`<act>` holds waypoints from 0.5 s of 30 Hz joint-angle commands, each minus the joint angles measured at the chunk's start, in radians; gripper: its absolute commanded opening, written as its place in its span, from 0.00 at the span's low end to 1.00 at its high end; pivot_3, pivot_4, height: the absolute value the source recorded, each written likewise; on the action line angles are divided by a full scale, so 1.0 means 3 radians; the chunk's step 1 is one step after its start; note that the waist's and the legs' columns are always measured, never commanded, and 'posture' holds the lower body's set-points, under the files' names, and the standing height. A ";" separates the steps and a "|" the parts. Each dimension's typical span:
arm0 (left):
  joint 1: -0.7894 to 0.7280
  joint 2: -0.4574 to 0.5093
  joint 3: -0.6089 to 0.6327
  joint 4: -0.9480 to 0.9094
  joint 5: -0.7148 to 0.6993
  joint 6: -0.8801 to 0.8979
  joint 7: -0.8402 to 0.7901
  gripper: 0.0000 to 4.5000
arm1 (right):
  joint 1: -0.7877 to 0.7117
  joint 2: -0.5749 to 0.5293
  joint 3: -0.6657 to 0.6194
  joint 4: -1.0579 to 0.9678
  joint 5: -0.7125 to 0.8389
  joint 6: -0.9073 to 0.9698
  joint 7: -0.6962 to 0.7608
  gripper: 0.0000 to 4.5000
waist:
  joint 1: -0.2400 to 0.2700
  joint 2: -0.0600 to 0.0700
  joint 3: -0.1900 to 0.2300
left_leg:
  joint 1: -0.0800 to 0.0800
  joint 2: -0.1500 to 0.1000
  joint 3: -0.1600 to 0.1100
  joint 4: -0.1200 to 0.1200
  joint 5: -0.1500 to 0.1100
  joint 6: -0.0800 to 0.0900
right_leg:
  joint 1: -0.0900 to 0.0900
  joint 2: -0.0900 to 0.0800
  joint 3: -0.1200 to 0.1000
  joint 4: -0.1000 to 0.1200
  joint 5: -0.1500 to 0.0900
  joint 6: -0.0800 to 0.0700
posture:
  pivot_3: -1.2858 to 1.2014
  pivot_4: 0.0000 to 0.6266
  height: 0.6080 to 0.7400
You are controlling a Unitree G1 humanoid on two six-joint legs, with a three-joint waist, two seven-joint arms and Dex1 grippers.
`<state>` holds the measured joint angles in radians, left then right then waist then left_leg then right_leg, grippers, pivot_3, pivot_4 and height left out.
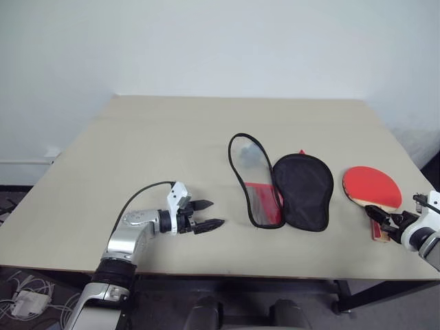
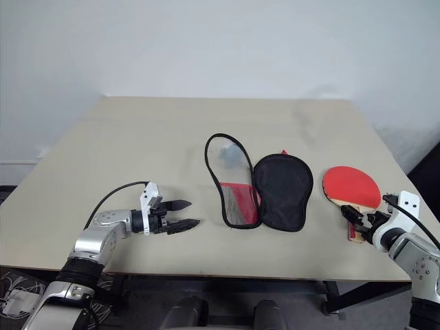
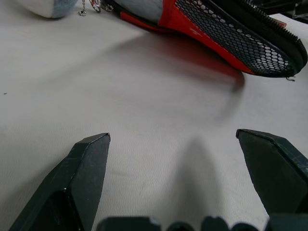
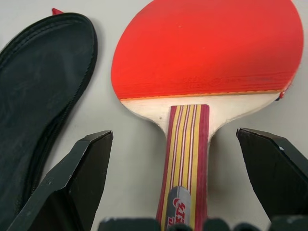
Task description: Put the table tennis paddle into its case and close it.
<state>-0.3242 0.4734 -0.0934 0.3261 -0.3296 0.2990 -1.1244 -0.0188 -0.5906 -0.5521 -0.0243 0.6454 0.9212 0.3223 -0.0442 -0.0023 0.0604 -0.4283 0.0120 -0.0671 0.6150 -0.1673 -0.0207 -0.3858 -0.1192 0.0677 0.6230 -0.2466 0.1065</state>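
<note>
Red paddle beside opened case

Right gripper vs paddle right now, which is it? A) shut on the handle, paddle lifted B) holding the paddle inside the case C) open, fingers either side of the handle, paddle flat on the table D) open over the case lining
C: the right gripper is open, a finger on each side of the handle of the table tennis paddle, which lies flat on the table beside the open case.

Beige table, perhaps cables below.

I count one paddle and one case, lying open. Both sit on one table.
</note>
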 commanded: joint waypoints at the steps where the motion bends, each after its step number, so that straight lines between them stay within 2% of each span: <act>1: -0.0073 -0.0010 -0.0001 -0.0013 0.0021 -0.0025 -0.0019 1.00 | -0.0058 -0.0015 0.0060 0.0051 -0.0146 -0.0021 -0.0106 0.99 | 0.0000 -0.0001 0.0000 | 0.0000 0.0000 0.0000 0.0000 0.0000 0.0000 | 0.0000 0.0000 0.0000 0.0000 0.0000 0.0000 | 0.52 0.00 1.00; 8: -0.0066 -0.0001 0.0013 -0.0034 0.0029 -0.0019 0.0007 1.00 | -0.0245 -0.0009 0.0219 0.0287 -0.0375 -0.0064 -0.0182 0.99 | -0.0012 -0.0016 -0.0005 | 0.0002 0.0000 0.0000 0.0005 0.0000 0.0000 | 0.0006 0.0000 -0.0001 -0.0002 0.0000 0.0000 | 0.52 0.00 1.00; 11: -0.0045 0.0012 0.0024 -0.0059 0.0021 -0.0010 0.0010 1.00 | -0.0265 -0.0016 0.0266 0.0320 -0.0428 -0.0059 -0.0153 0.87 | -0.0012 -0.0018 -0.0006 | 0.0002 0.0000 0.0000 0.0006 0.0000 0.0000 | 0.0007 0.0000 -0.0001 -0.0002 0.0000 0.0000 | 0.52 0.00 1.00; 15: -0.0044 0.0009 0.0041 -0.0067 0.0017 -0.0011 0.0039 1.00 | -0.0266 -0.0019 0.0310 0.0320 -0.0486 -0.0075 -0.0093 0.58 | -0.0015 -0.0020 -0.0007 | 0.0003 0.0001 -0.0001 0.0005 0.0000 0.0000 | 0.0008 0.0001 -0.0001 -0.0001 0.0000 0.0000 | 0.52 0.00 1.00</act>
<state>-0.3261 0.4722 -0.0943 0.3272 -0.3268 0.2997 -1.1189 -0.0944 -0.5920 -0.4652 0.0669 0.5170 0.8980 0.2969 -0.0487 -0.0083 0.0582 -0.4273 0.0123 -0.0677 0.6166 -0.1673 -0.0206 -0.3831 -0.1189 0.0672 0.6226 -0.2465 0.1065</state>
